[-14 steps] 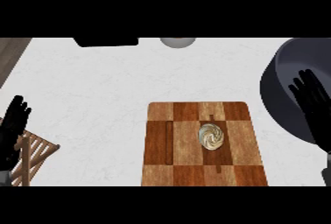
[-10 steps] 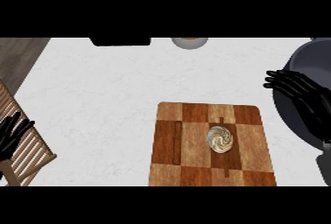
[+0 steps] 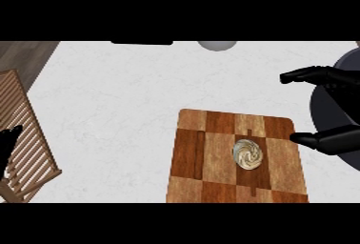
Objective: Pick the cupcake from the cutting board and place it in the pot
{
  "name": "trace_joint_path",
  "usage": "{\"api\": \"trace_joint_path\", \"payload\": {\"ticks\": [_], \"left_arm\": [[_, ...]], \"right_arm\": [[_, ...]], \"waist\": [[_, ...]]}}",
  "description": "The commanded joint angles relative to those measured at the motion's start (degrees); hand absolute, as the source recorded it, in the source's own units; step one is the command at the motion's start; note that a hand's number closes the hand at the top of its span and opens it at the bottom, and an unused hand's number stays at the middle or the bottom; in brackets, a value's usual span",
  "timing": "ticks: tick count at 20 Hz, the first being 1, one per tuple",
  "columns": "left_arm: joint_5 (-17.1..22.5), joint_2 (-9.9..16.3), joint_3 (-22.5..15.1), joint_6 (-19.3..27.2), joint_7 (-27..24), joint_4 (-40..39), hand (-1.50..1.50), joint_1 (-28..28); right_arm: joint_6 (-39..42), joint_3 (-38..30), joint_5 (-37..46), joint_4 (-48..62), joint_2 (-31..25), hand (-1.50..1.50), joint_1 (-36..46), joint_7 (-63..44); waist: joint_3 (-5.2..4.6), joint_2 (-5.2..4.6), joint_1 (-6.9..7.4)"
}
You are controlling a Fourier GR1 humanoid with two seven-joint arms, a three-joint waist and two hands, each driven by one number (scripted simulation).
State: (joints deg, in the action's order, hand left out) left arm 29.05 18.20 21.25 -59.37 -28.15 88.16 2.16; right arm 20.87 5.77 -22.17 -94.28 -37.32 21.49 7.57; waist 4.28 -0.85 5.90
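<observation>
right robot hand [image 3: 337,109] spread wide beside cupcake [image 3: 248,153], ready to grasp | cupcake untouched on cutting board [image 3: 211,162] | pot [image 3: 336,102] just right

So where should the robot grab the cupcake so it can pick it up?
Probably by its round sides, reaching from the right. The cupcake stands upright on the cutting board, swirled frosting on top, so pinching the sides spares the swirl. The right hand is open just right of it.
</observation>
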Motion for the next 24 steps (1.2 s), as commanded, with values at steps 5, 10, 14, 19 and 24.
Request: {"api": "trace_joint_path", "payload": {"ticks": [5, 10, 14, 19, 24], "left_arm": [[-10.6, -4.2, 1.8, 26.0, 13.6, -0.1, 0.0, -1.1], [-18.4, -10.0, -1.1, 40.6, 20.2, 2.7, 0.0, -6.5], [-23.7, -11.8, -3.7, 48.4, 26.2, 3.5, 0.0, -12.6], [-29.3, -15.5, -7.5, 55.6, 31.4, 3.2, 0.0, -17.4], [-27.8, -13.2, -6.4, 55.3, 33.1, 3.3, 0.0, -18.0]], "right_arm": [[11.3, 1.7, 7.6, -1.0, -6.1, -1.5, 3.4, 12.9], [15.6, 6.6, 20.8, 0.7, -10.8, -1.5, 4.5, 19.8], [15.2, 10.7, 31.9, 4.7, -12.0, -1.5, 6.6, 28.8], [9.0, 19.1, 43.8, 11.8, -8.4, -1.5, 8.6, 33.4], [7.2, 21.4, 50.1, 20.3, -2.6, -1.5, 11.5, 32.8]], "waist": [[-3.14, -1.34, -2.29], [-3.65, -0.81, -3.63], [-3.86, -0.42, -4.21], [-4.13, 0.08, -4.56], [-4.26, 0.65, -5.07]]}}
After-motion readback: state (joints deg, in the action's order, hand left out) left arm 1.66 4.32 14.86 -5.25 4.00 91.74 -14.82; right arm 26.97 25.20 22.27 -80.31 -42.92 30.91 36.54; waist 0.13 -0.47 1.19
